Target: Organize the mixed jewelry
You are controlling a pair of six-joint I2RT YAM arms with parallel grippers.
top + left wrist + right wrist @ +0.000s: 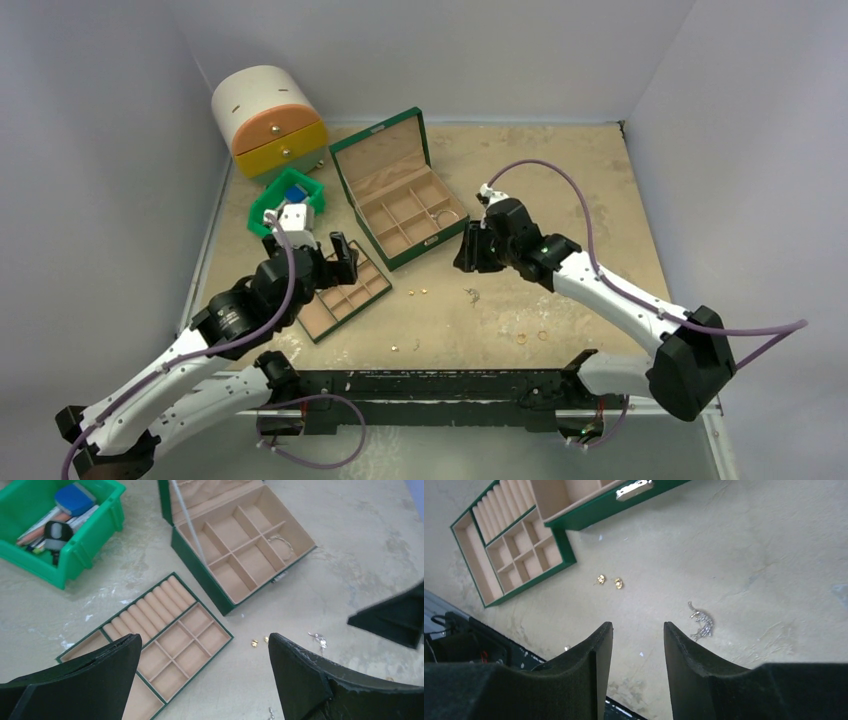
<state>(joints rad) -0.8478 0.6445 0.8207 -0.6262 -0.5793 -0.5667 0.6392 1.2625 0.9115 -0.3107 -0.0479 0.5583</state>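
Two gold studs (618, 583) lie on table (600, 200) at 6 o'clock of open jewelry box (227, 532); silver charm (702, 621) and gold rings (521, 338) at 5 o'clock. We see thin silver hoop (280, 542) inside box compartment. Left gripper (205, 645) spread wide, empty, over divided tray (175, 640). Right gripper (638, 630) part-spread, pinching nothing, above table; charm at 3 o'clock of its fingertips in wrist view.
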